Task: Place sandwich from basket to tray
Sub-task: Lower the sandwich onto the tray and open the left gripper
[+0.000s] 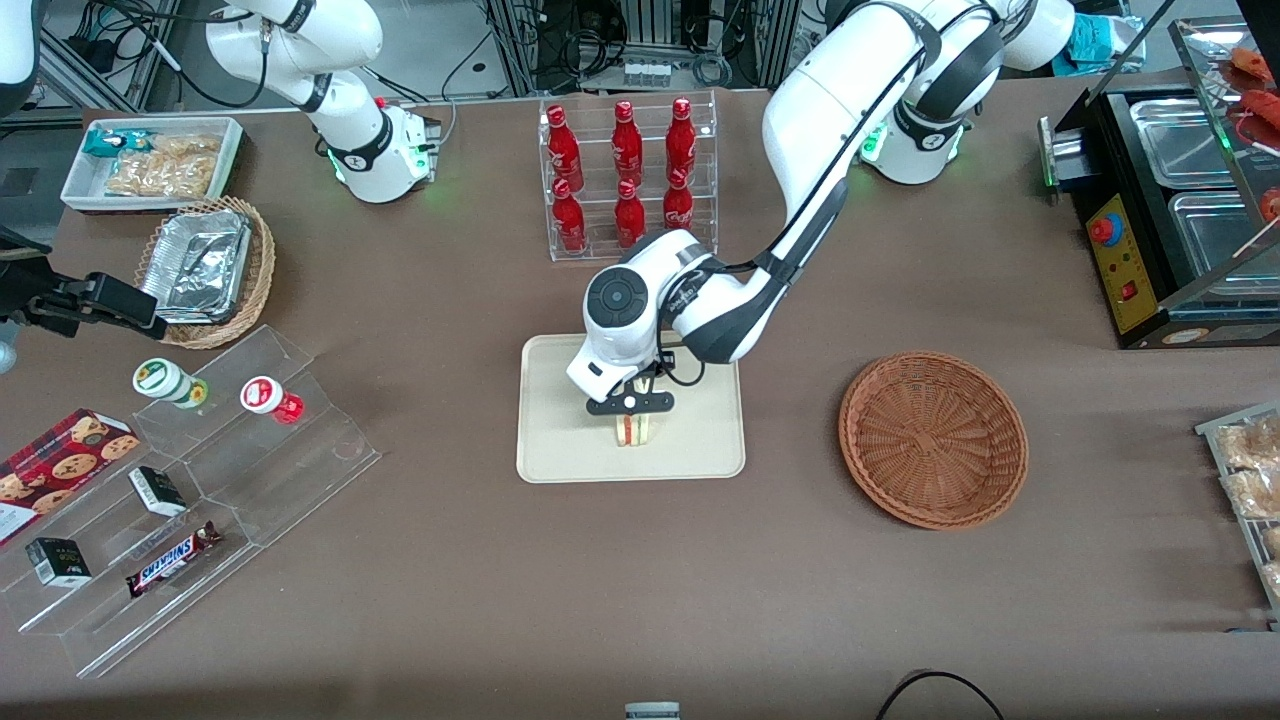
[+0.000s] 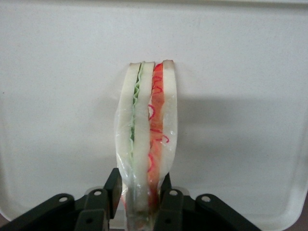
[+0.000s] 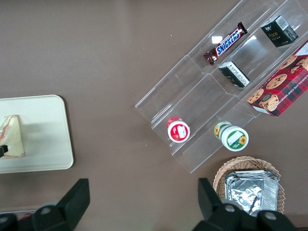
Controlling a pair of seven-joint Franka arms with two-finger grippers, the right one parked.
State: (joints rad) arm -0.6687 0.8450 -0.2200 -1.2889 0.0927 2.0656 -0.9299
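Over the middle of the tray (image 1: 560, 440), the left arm's gripper (image 1: 630, 404) points down with its jaws clamped on the sandwich (image 1: 633, 430), one finger pressed against each bread face. From the wrist camera the sandwich (image 2: 147, 139) stands on edge, its wrapped layers of white bread, green filling and red filling running away from the black fingers (image 2: 113, 190), with the cream surface of the tray (image 2: 57, 96) all around it. Whether its lower edge touches the tray or hangs just above it cannot be told. From the parked arm's camera the wedge (image 3: 12, 136) shows over the tray (image 3: 48, 139), near the tray's middle. On the brown desk (image 1: 640, 600), the basket (image 1: 933, 437) sits well apart from the tray, toward the working arm's end, and nothing lies in it. A clear rack of red bottles (image 1: 628, 175) stands farther from the front camera than the tray.
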